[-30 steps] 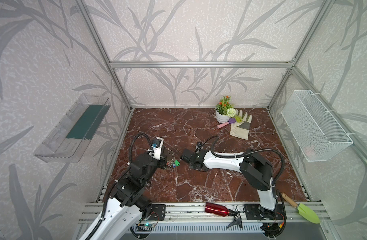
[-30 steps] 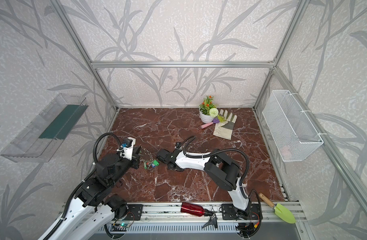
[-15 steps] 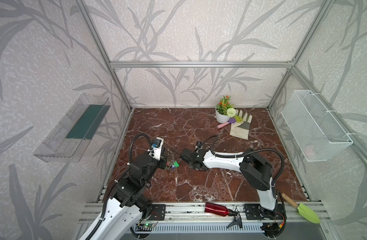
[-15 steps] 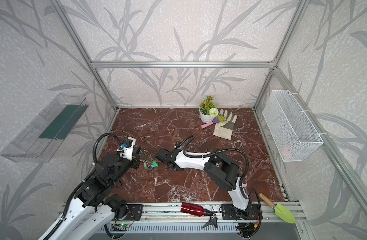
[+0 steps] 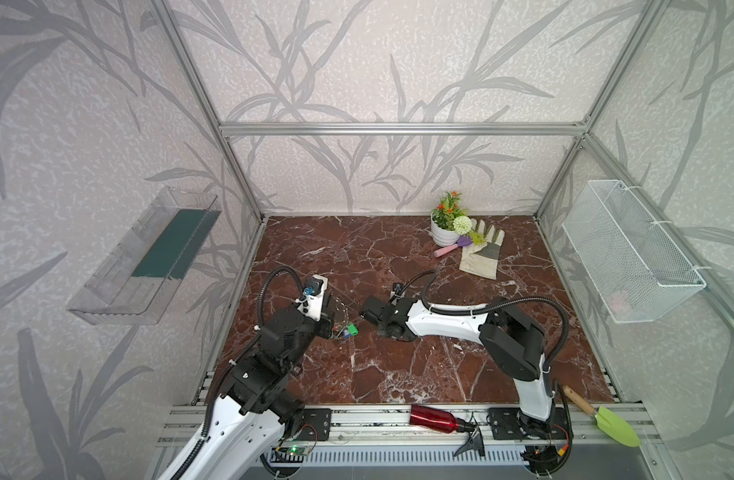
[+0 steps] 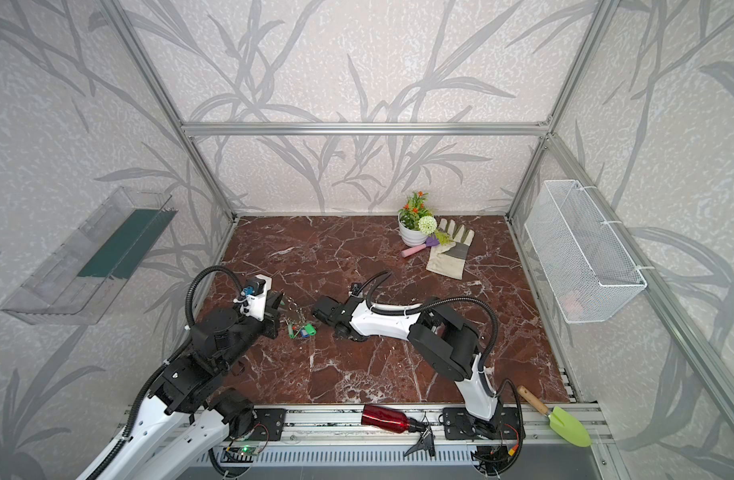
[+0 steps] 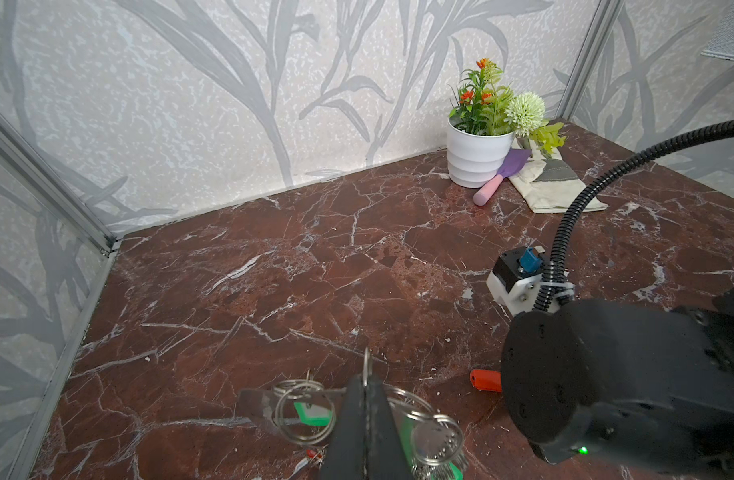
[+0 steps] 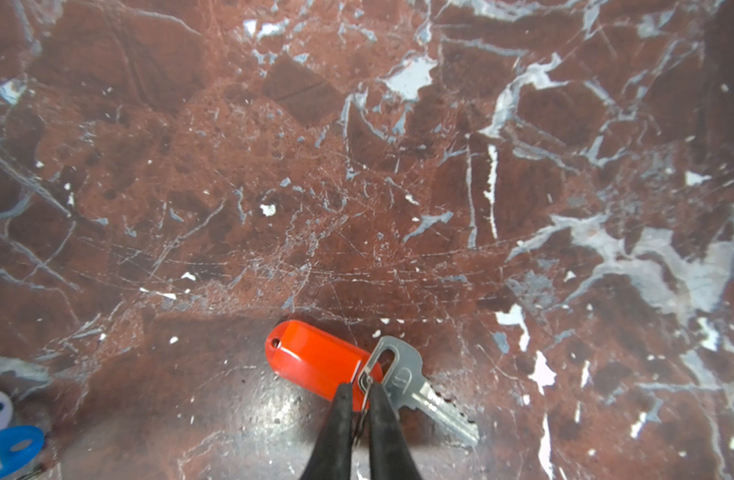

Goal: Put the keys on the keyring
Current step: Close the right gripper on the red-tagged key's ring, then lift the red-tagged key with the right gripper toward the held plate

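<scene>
The keyring [image 7: 257, 405] is a grey plate edged with silver split rings and green tags [image 7: 311, 411]. It hangs low over the marble floor in my left gripper [image 7: 366, 380], which is shut on one of its rings. In both top views the keyring [image 5: 343, 321] [image 6: 295, 321] sits between the two grippers. A loose key [image 8: 411, 382] on a red-orange tag [image 8: 315, 359] lies flat on the floor. My right gripper [image 8: 360, 390] is closed down on the small split ring that joins tag and key. From the left wrist view only the tag's end [image 7: 486, 380] shows beside the right arm's black housing.
A white flower pot [image 5: 444, 232], a pink-handled trowel [image 5: 450, 249] and a work glove [image 5: 481, 253] lie at the back right. A red bottle [image 5: 434, 417] and green trowel [image 5: 615, 424] rest on the front rail. A wire basket [image 5: 631, 253] and clear shelf [image 5: 149, 257] hang on the side walls.
The right gripper's jaws have narrowed onto the red-orange key's split ring. Neither arm has visibly shifted, and the left gripper still holds the keyring.
</scene>
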`<state>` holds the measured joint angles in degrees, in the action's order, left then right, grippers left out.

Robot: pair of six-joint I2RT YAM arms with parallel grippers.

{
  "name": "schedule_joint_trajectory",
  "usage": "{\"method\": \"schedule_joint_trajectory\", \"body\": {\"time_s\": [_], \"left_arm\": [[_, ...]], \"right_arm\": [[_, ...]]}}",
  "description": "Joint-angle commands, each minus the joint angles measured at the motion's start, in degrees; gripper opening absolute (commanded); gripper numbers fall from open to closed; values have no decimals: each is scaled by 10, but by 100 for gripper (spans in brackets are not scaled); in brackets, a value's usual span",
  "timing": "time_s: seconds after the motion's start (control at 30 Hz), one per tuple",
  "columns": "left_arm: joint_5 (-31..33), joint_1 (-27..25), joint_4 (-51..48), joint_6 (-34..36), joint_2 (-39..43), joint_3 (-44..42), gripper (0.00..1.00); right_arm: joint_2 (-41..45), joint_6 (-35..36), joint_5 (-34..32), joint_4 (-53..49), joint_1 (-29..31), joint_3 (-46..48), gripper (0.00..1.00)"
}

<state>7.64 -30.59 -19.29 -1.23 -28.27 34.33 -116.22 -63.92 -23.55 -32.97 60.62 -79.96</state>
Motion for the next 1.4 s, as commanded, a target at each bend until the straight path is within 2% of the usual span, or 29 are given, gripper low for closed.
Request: {"method": "schedule_joint_trajectory", "body": {"time_s": [0.0,0.6,0.93,1.1,1.27,1.37], "left_arm": [[-2,-2,28,-7,10,0,0],[-4,-7,28,-5,11,0,0],[-2,-7,28,-3,12,0,0],[-3,-8,27,-1,12,-1,0],[-6,-8,31,0,9,-1,0],[-19,-8,34,-10,5,-1,0]], "right_arm": [[-3,-10,-4,-3,-4,6,12],[-3,-19,8,3,-10,13,12],[15,-8,15,1,-10,17,6],[29,-1,15,-2,-11,27,0],[64,32,0,1,-14,47,0],[124,120,13,94,-29,111,0]]}}
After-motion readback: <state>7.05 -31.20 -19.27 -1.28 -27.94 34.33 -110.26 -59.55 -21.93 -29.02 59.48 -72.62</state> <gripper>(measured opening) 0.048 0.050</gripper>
